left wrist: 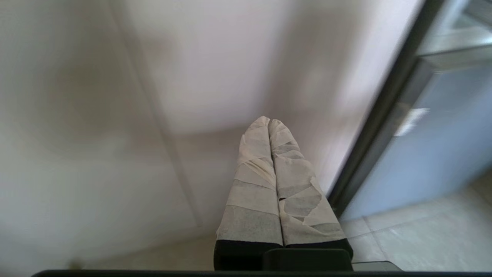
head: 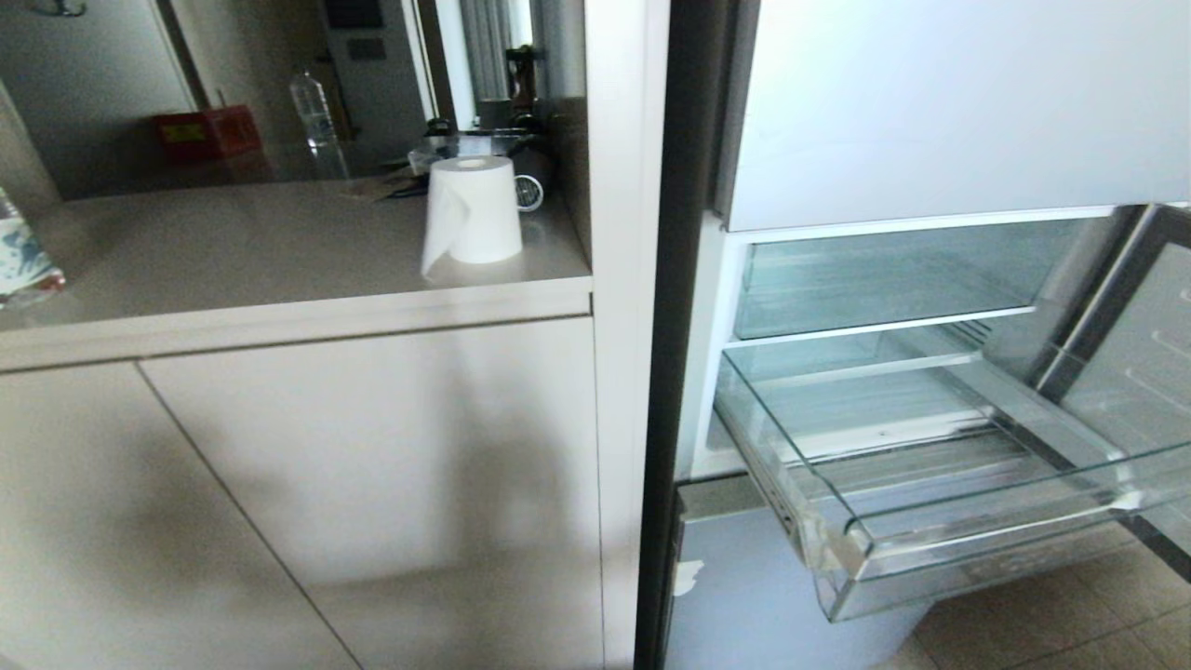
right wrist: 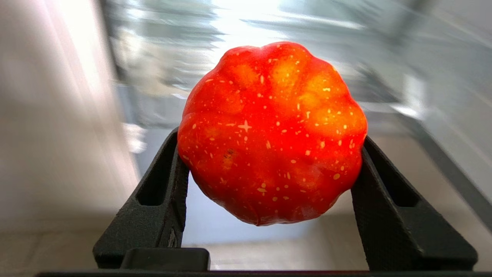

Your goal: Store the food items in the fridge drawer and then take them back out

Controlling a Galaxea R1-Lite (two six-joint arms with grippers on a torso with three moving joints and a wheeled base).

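Observation:
The food item, a round, ribbed orange-red fruit with pale specks, fills the right wrist view. My right gripper is shut on it, one black finger pressing each side, and the fruit hangs off any surface before a blurred fridge interior. In the head view the fridge drawer, a clear plastic bin, is pulled out of the open fridge with nothing in it. Neither arm shows there. My left gripper is shut with its tape-wrapped fingers pressed together, low in front of a pale cabinet door.
A beige counter left of the fridge carries a white paper roll, a red box and a clear bottle. A glass shelf lies above the drawer. The open fridge door stands at the right, over a tiled floor.

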